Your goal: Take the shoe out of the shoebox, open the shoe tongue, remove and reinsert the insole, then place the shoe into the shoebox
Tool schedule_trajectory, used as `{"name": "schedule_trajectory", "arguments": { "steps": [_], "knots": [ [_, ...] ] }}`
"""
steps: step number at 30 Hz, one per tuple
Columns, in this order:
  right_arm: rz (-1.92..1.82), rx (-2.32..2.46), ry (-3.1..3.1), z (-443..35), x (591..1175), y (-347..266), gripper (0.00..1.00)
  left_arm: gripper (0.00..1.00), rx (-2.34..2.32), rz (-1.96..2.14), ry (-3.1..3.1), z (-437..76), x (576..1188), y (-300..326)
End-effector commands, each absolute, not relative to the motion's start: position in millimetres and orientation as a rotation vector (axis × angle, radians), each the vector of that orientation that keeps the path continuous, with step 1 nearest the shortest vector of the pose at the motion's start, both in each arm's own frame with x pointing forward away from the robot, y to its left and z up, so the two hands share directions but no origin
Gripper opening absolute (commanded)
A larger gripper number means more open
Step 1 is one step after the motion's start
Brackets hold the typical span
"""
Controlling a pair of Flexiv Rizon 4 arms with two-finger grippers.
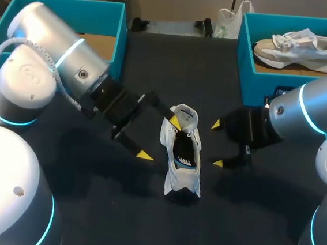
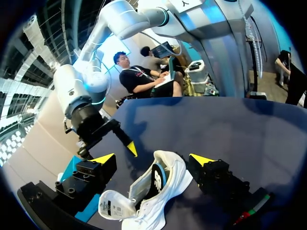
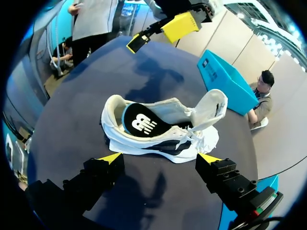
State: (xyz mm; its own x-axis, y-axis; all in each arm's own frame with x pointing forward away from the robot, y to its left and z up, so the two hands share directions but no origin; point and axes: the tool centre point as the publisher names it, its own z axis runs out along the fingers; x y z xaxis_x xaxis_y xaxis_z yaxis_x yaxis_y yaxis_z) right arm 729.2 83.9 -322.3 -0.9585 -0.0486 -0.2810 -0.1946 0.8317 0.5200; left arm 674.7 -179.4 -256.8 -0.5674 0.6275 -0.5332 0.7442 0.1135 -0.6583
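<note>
**Shoe (image 1: pixel 181 165) out on the bench (image 1: pixel 142 224)**

Stands on its sole mid-bench, tongue (image 1: pixel 185 116) pulled up, insole (image 1: pixel 182 153) seated inside. Flanked by left fingers (image 1: pixel 145 154) and right fingers (image 1: pixel 217 162), both pairs spread wide, holding nothing.

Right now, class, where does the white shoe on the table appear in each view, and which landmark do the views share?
Head view: white shoe mid-table, between the left claw and the right claw.
Left wrist view: just ahead of the left claw, toe end nearest.
Right wrist view: ahead of the right claw, side-on.
Shared landmark: its raised tongue.
</note>
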Motion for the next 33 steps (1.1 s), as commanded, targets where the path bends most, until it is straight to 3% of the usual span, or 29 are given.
{"name": "schedule_trajectory", "arguments": {
  "steps": [1,17,33],
  "knots": [
    [0.808,-0.189,2.776,-306.2,729.9,66.1,1.00,1.00,1.443,-1.434,2.280,-255.8,676.8,-180.9],
    [0.709,-0.165,2.884,-236.7,729.6,10.8,1.00,1.00,1.443,-1.434,2.280,-255.8,676.8,-180.9],
    [0.638,-0.176,3.018,-203.3,722.6,-22.8,1.00,1.00,1.679,-1.262,2.351,-258.9,679.7,-178.6]
  ]
}}
